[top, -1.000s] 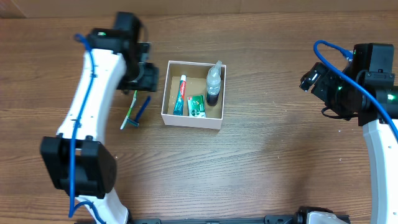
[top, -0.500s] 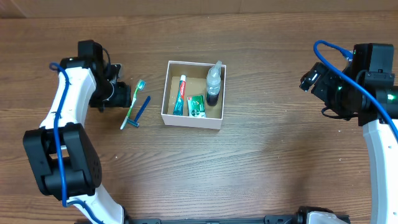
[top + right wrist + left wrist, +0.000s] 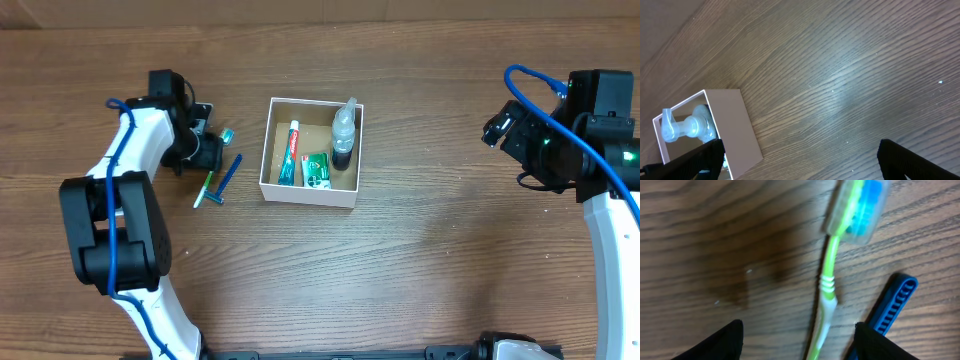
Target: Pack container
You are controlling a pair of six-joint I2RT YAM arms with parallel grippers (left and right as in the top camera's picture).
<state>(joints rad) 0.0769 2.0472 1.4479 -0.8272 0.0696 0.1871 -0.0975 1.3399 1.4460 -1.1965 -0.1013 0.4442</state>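
Wood table (image 3: 420, 270): we see wide bare surface to the right of the container (image 3: 308, 194), as far as the right arm. To its left the free strip is narrow.
Container: it sits between the two arms, nearer to the left one, with white walls and a brown inside.
Inside the container: a toothpaste tube (image 3: 290, 152) and a green packet (image 3: 317, 170) lie flat. A clear bottle (image 3: 344, 135) is along the right wall.
Left of the container: a green toothbrush (image 3: 826, 280) and a blue ribbed handle (image 3: 890, 305) lie side by side, near the wall but apart from it.
Left gripper (image 3: 799, 337): it is left of the container, low over the toothbrush, fingers spread on both sides of the handle. They do not touch it yet.
Right gripper (image 3: 800, 160): it is well apart to the right of the container, fingers spread wide, holding nothing.
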